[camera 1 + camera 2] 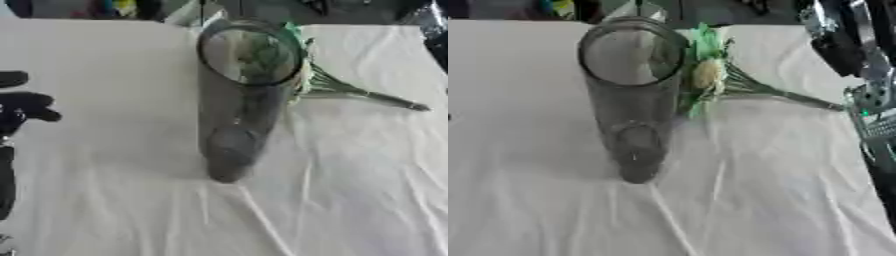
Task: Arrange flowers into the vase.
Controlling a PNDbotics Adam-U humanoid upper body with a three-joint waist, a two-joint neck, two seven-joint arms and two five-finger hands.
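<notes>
A tall clear glass vase (pixel 630 100) stands upright on the white cloth, and nothing shows inside it. Just behind it and to its right lies a flower (pixel 707 73) with a pale yellow bloom and green leaves. Its green stem (pixel 798 98) points to the right along the table. My left hand (pixel 26 105) shows at the left edge of the left eye view, black fingers relaxed, well clear of the vase. My right hand (pixel 837 50) and its black and silver arm come in at the upper right, above the stem's end.
A wrinkled white cloth (pixel 737 200) covers the table. Dark and coloured objects line the far edge (pixel 114 7) behind the vase. My right arm (pixel 877 130) runs down the right edge of the right eye view.
</notes>
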